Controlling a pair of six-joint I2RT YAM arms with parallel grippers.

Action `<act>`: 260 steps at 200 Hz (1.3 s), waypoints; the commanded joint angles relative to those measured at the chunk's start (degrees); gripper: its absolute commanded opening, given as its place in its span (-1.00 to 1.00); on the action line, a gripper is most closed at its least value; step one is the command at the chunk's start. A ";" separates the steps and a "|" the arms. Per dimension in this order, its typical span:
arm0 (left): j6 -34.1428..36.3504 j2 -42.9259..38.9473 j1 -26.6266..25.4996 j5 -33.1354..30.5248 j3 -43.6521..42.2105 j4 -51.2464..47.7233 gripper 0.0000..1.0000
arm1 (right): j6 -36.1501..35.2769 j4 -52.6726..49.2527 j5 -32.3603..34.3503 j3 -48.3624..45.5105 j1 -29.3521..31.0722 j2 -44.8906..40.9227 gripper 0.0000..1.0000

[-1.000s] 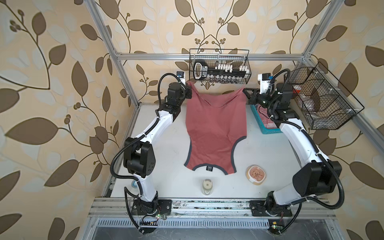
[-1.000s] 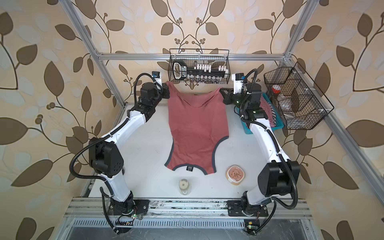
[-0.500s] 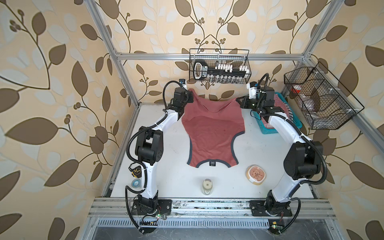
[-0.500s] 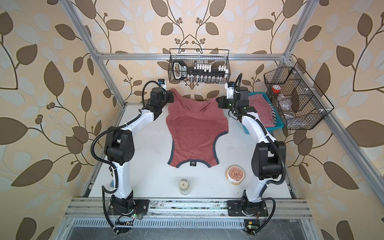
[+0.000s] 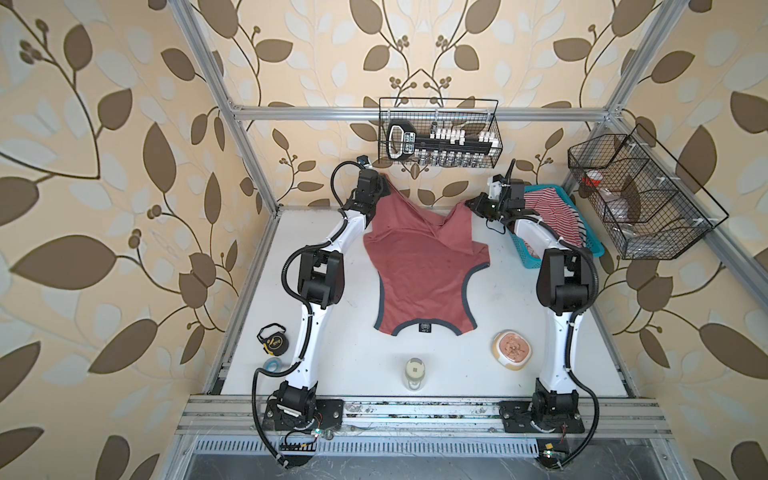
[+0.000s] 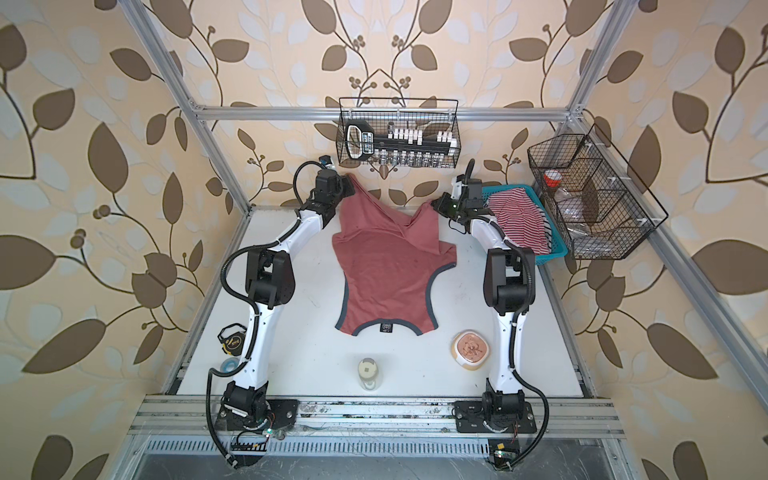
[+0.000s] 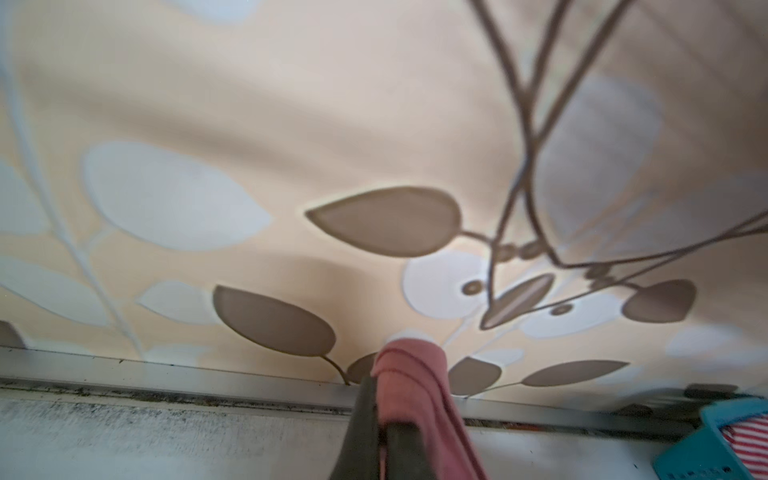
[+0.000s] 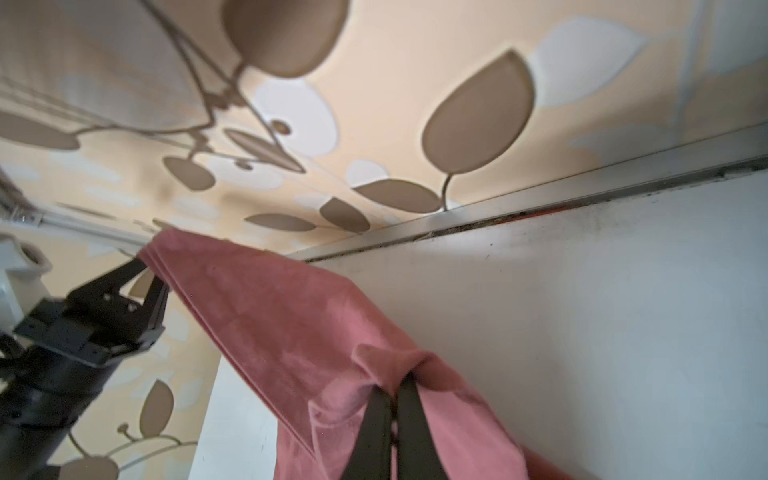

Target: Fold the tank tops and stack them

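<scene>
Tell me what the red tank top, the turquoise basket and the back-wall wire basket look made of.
The red tank top looks like soft matte knit fabric, perhaps cotton jersey: it drapes and creases. The turquoise basket seems moulded plastic, faintly glossy, with lattice walls. The wire basket appears thin black-coated metal: a rigid open grid.

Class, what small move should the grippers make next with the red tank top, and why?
Probably ease the left gripper and right gripper apart: each pinches a raised hem corner of the red tank top, whose cloth sags creased between them.
</scene>
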 commanded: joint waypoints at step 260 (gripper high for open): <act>1.42 -24.34 -13.00 17.45 -40.17 -49.32 -1.00 | -27.94 -21.12 9.70 -36.08 13.22 -18.79 -0.80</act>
